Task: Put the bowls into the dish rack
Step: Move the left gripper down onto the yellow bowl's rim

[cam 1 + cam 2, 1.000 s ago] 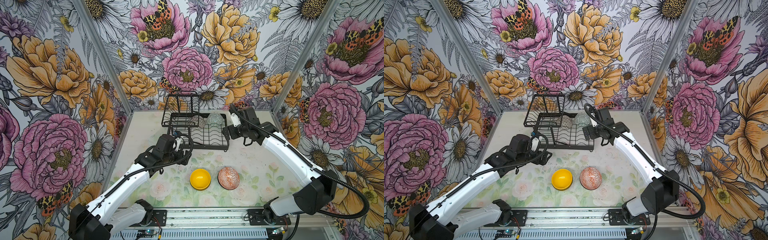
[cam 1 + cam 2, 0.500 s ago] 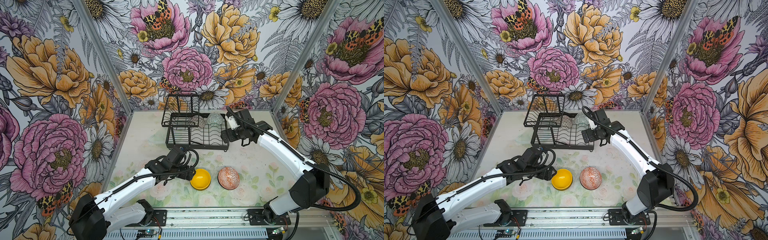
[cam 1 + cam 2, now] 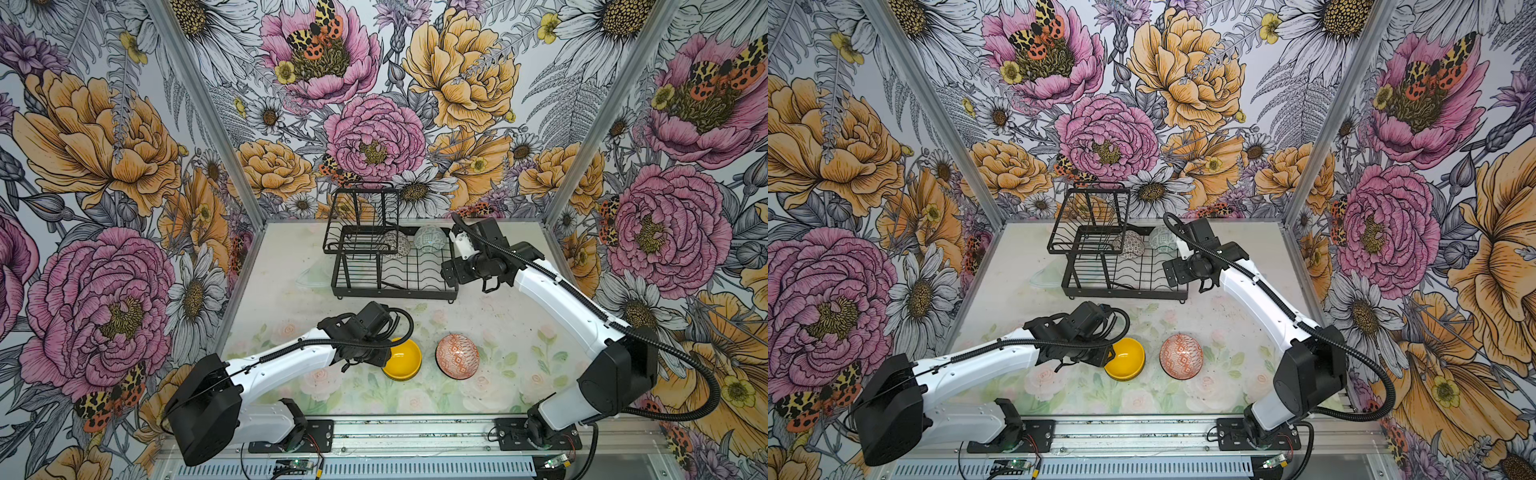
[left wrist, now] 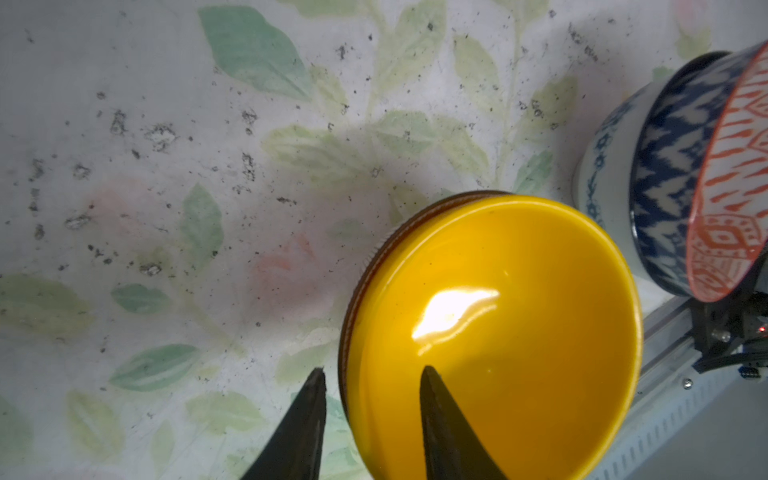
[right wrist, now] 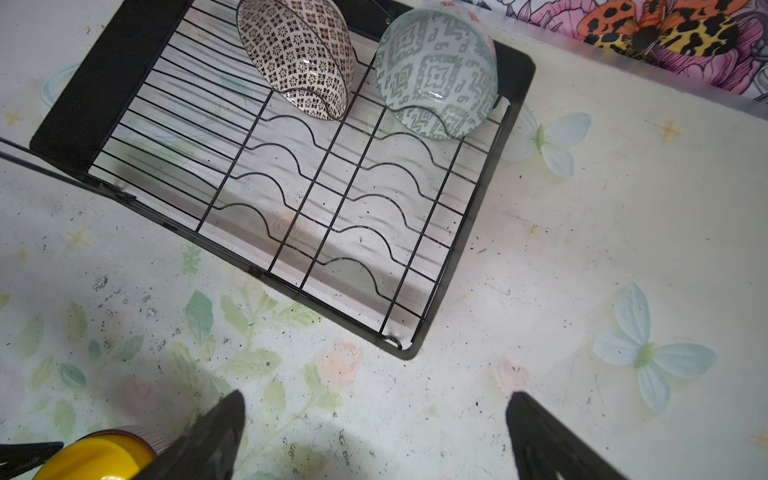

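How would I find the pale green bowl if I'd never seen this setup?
Find the black wire rack at the back. Two bowls stand on edge along its far side. The green bowl is the right-hand one, beside the dark-patterned bowl.

The floral table (image 3: 519, 324) bears the dish rack (image 3: 395, 293), yellow-topped bowl stack (image 3: 405, 359) and orange-topped bowl stack (image 3: 457, 356)

Lab robot booth: floral-print walls (image 3: 104, 145), aluminium base rail (image 3: 415, 432).

Glossy yellow bowl (image 4: 498, 332), black metal wire rack (image 5: 95, 91)
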`<action>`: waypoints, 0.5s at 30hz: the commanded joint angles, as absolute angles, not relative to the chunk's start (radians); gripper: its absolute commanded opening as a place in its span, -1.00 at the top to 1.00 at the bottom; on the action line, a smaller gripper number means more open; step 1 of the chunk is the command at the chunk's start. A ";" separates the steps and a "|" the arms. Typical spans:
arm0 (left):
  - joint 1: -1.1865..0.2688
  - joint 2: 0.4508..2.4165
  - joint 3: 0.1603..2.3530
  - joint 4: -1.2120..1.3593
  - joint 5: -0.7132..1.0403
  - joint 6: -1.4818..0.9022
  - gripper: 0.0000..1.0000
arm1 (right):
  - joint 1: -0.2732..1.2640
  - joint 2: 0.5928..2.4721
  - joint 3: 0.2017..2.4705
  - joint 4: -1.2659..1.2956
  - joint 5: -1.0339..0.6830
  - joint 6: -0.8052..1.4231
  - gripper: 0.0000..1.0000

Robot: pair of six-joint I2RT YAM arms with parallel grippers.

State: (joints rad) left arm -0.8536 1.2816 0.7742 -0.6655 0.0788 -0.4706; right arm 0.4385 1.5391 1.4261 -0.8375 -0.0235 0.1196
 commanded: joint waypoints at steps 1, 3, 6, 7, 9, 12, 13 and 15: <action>-0.869 1.290 0.819 -0.672 0.039 -0.475 0.40 | 0.442 1.539 1.433 -0.834 -0.020 0.132 -0.99; -0.874 1.296 0.829 -0.691 0.023 -0.475 0.43 | 0.443 1.537 1.430 -0.834 -0.021 0.129 -0.99; -0.882 1.303 0.845 -0.718 0.001 -0.474 0.54 | 0.439 1.535 1.424 -0.833 -0.022 0.130 -0.99; -0.884 1.307 0.849 -0.724 -0.002 -0.472 0.54 | 0.437 1.535 1.423 -0.833 -0.023 0.129 -0.99; -0.885 1.312 0.857 -0.737 -0.010 -0.470 0.55 | 0.437 1.536 1.419 -0.831 -0.026 0.130 -0.99; -0.887 1.321 0.863 -0.748 -0.018 -0.468 0.54 | 0.435 1.534 1.413 -0.829 -0.028 0.130 -0.99; -0.887 1.323 0.864 -0.750 -0.018 -0.469 0.56 | 0.434 1.532 1.411 -0.827 -0.030 0.128 -0.99; -0.888 1.327 0.865 -0.750 -0.017 -0.468 0.60 | 0.431 1.531 1.407 -0.826 -0.031 0.128 -0.99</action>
